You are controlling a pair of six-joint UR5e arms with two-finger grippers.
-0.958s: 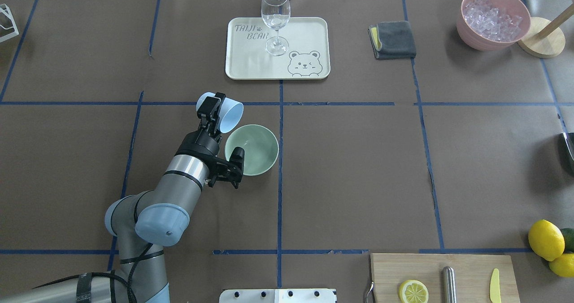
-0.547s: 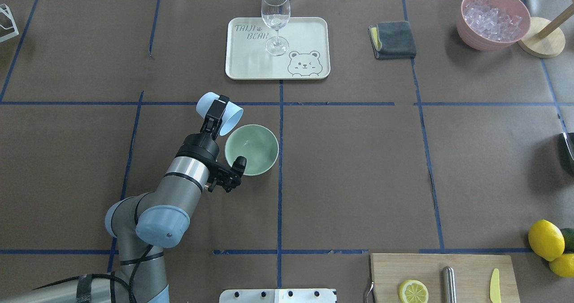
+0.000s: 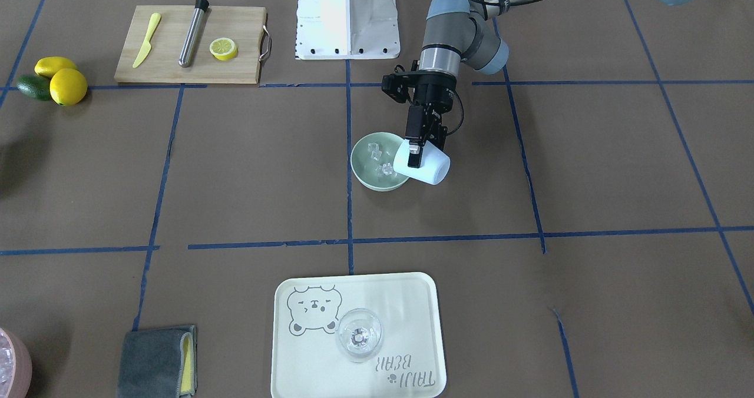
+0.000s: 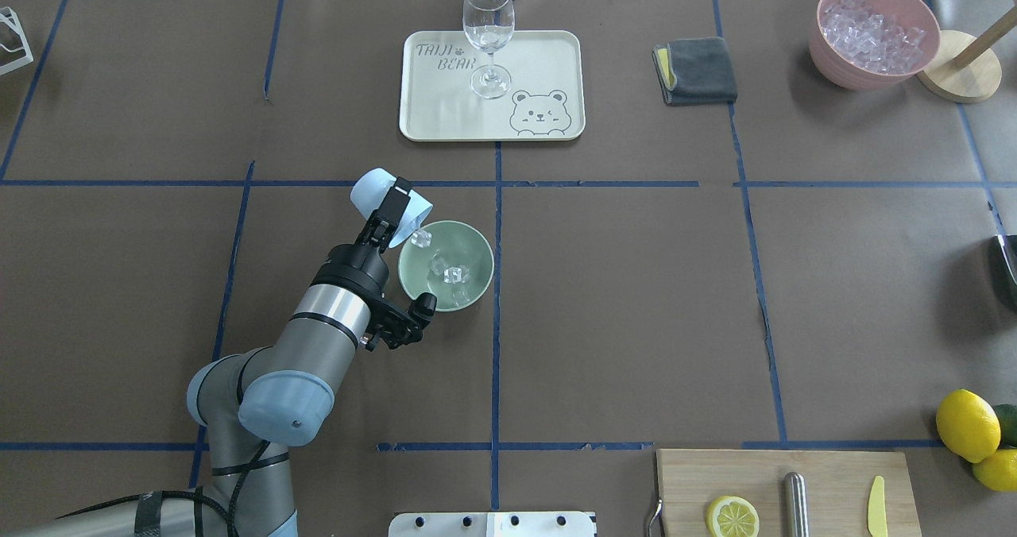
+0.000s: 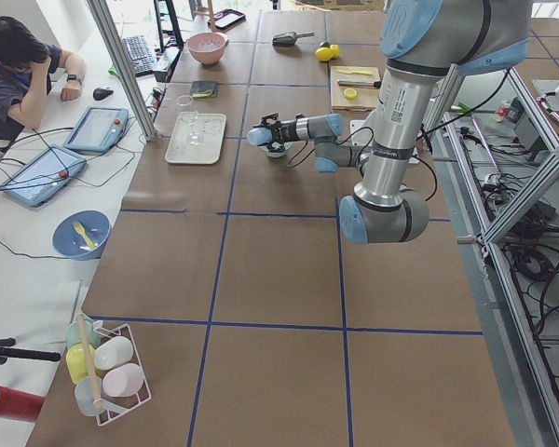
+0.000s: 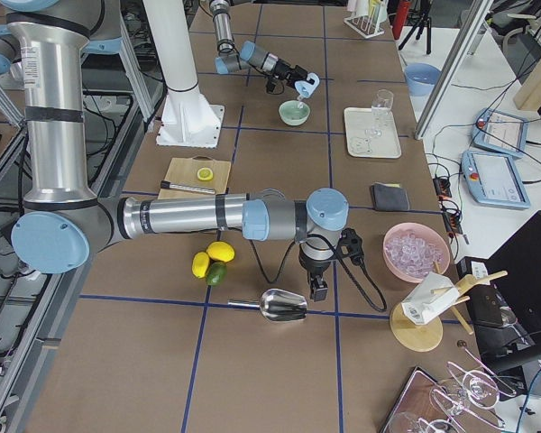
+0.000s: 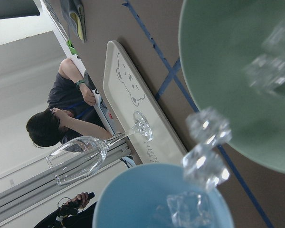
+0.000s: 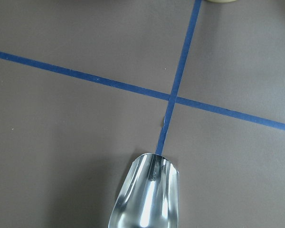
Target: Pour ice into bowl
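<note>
On the surface [image 4: 636, 307], left of centre, overhead view: left end effector [image 4: 395, 203] clamped on a blue cup [image 4: 370, 190]. The cup is tipped with its mouth over the far-left rim of the bowl [image 4: 472, 289].
Ice [image 4: 454, 275]: two cubes inside the bowl and one at the cup's lip, just beside the end effector's fingertips.
Left wrist view only: more cubes in the cup's mouth, others in mid-air between cup and bowl.
Front view only: cup base raised, end effector above and beside the bowl.
Right end effector [image 6: 317, 290]: right-side view only, at the surface's right end, just beside a metal scoop [image 6: 284, 307]; open or closed cannot be told.
Room: brown surface lies open round the bowl. The tray [image 4: 548, 52] with a glass [image 4: 487, 25] is well apart on the far side.
</note>
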